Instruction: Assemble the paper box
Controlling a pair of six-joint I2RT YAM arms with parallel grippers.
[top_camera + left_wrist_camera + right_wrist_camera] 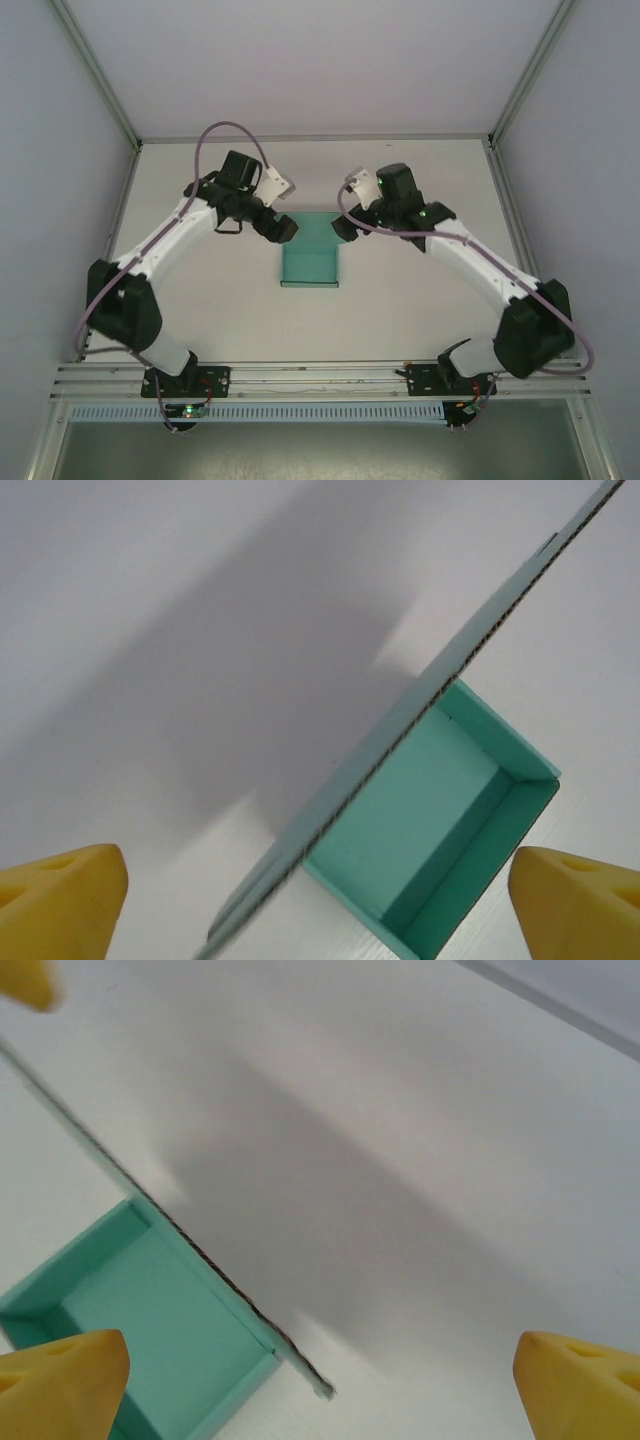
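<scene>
Left gripper (282, 229) and right gripper (343, 228), both spread open
Each hangs at a far corner of the open-topped teal paper box (310, 265) on the white table (410, 300).

Bright, even light washes the white table (150, 580). The paper box (420, 810) throws a broad, soft grey shadow.
</scene>
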